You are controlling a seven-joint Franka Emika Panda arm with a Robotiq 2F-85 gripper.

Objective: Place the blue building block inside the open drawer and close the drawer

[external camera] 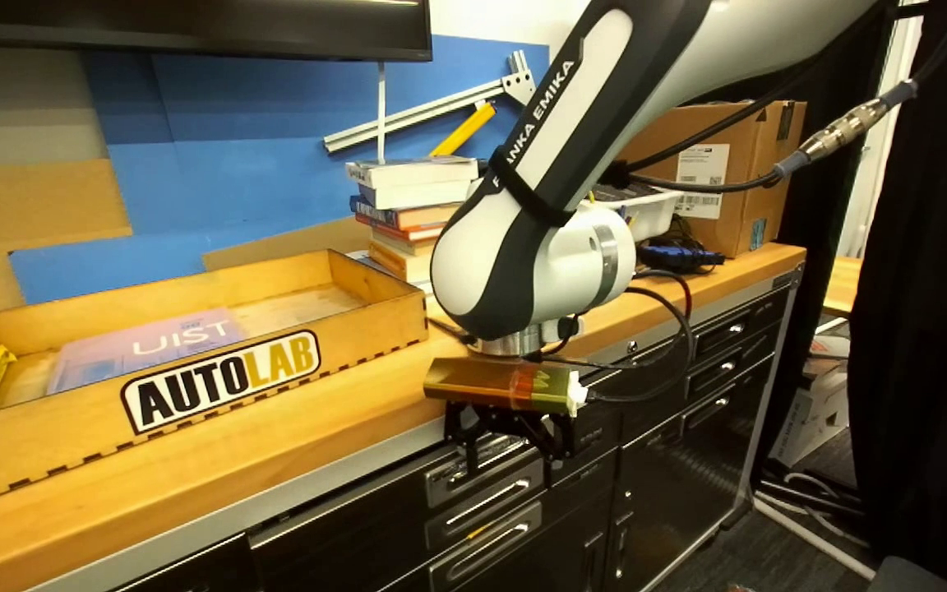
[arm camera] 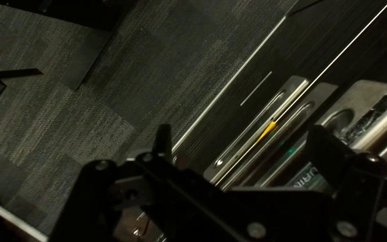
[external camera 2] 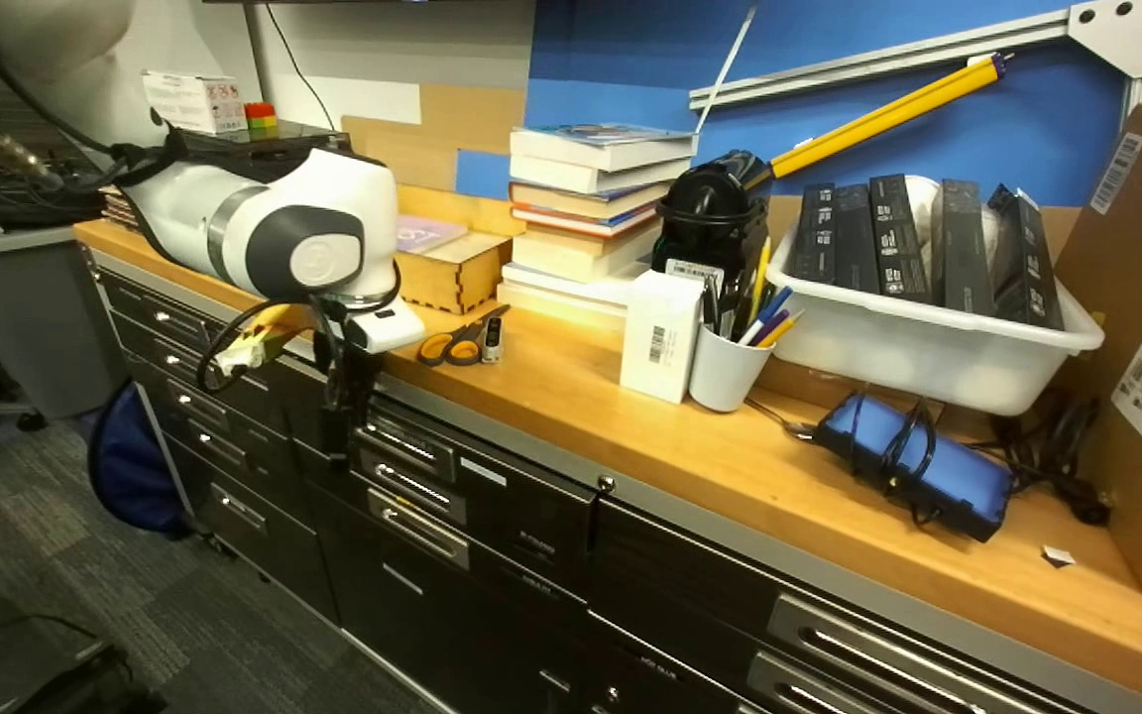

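The blue building block does not show in any view. The dark drawer front with a metal handle shows below the worktop edge in both exterior views (external camera: pixel 342 518) (external camera 2: pixel 531 511). It looks shut or nearly shut, and its inside is hidden. My gripper (external camera: pixel 515 460) hangs in front of the drawer handles, fingers pointing down, and it also shows in an exterior view (external camera 2: pixel 341 436). In the wrist view the gripper (arm camera: pixel 242 134) has its two fingers wide apart with nothing between them. The metal handle (arm camera: pixel 358 97) of an upper drawer lies beyond the right finger.
The wooden AUTOLAB tray (external camera: pixel 383 329) stands on the worktop (external camera 2: pixel 551 397) behind the gripper. Scissors (external camera 2: pixel 452 345), a book stack (external camera 2: pixel 591 208), a white box (external camera 2: pixel 655 337), a pen cup (external camera 2: pixel 725 372) and a white bin (external camera 2: pixel 888 342) stand along the worktop. A yellow strip (arm camera: pixel 265 132) marks a lower handle.
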